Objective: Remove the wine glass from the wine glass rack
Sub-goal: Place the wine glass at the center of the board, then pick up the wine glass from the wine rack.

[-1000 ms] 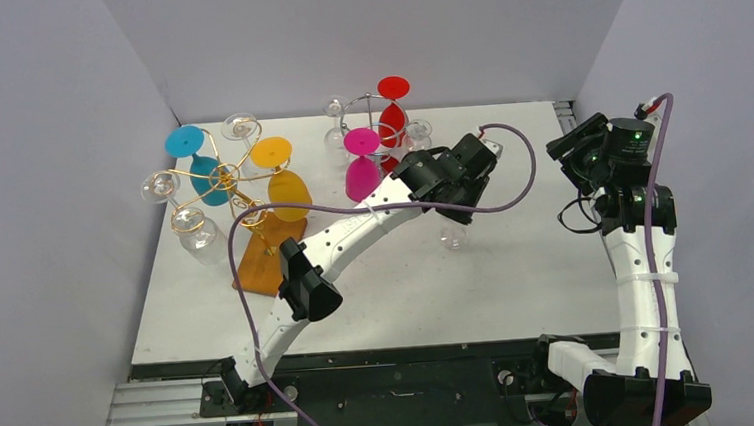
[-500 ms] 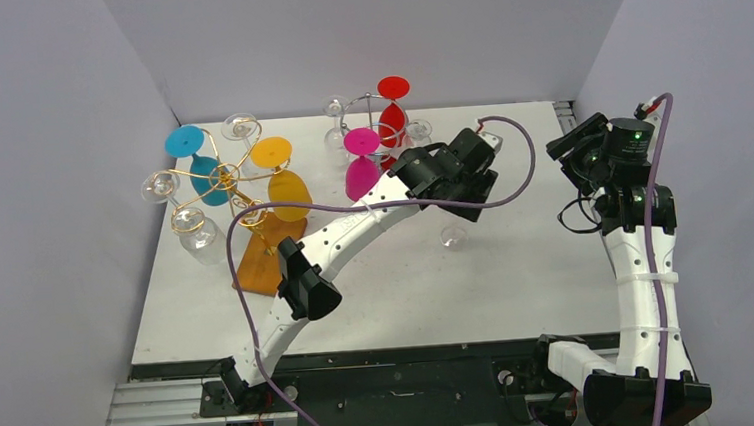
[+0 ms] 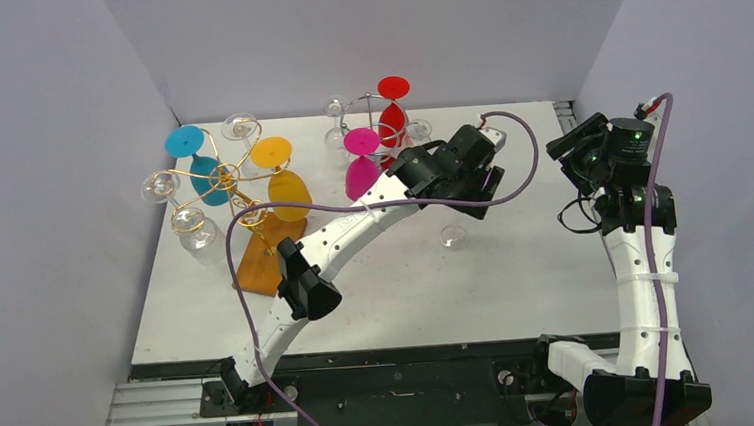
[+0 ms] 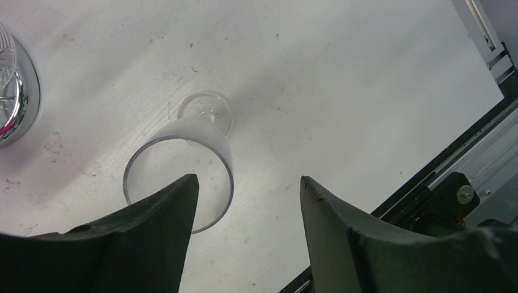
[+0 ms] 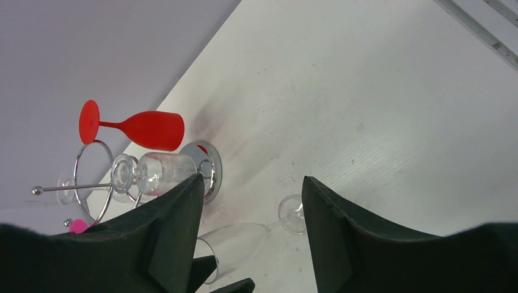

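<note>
A clear wine glass [image 3: 452, 235] stands upright on the white table, off the racks. In the left wrist view its rim [image 4: 178, 183] lies just under my left finger [image 4: 153, 232], not between the jaws. My left gripper [image 4: 248, 183] hangs open above and slightly behind the glass [image 3: 470, 198], holding nothing. The chrome wine glass rack [image 3: 374, 113] behind it holds a red glass [image 3: 393, 112], a pink glass [image 3: 362, 164] and clear ones. My right gripper [image 5: 251, 180] is open and empty at the right side [image 3: 567, 153], looking at the freed glass [image 5: 238, 244].
A gold rack [image 3: 215, 179] at the left carries a blue glass [image 3: 199, 165], an orange glass [image 3: 283, 179] and clear glasses, above an orange base plate [image 3: 261, 261]. The rack's chrome foot [image 5: 211, 168] is near the freed glass. Grey walls close in on both sides.
My left gripper has opened and let go of the clear glass, then drawn up and back a little. The glass stays standing on the table. The right arm has not moved.
</note>
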Controlling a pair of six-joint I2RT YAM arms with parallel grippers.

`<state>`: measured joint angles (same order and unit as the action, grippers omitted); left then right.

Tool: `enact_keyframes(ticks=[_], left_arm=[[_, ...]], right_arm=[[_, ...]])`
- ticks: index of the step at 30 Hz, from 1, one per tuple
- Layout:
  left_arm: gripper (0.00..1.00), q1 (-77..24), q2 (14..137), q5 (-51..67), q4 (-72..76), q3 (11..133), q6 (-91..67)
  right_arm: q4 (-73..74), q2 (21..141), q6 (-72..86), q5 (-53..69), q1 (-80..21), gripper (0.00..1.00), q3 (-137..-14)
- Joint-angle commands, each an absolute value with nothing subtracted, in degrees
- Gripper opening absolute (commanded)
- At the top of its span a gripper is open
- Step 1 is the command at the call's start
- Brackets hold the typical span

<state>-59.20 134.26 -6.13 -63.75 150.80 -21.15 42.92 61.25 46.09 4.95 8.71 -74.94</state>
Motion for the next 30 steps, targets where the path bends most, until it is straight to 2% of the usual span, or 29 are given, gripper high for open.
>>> enact_keyframes(ticks=[1,13,21,30], left_arm=[[0.59,-59.1,130.2,-4.6,-60.6,153.4,-20.7],[0.66,-59.2,128.2,-3.1,-58.0,153.3,-21.2],[0.74,-59.3,125.9,-2.4,-56.5,152.8,-20.6],[0.75,-59.1,121.6,-4.3,-56.4,152.2,-20.2]], right_arm=[[41.1,60.0,45.8,5.1,9.1,0.56,-76.4],[41.6,59.9,45.8,5.0,9.1,0.56,-77.7],[41.9,59.5,45.8,5.0,9.1,0.56,-77.8],[42.2,58.8,45.6,5.3,8.9,0.56,-78.3]])
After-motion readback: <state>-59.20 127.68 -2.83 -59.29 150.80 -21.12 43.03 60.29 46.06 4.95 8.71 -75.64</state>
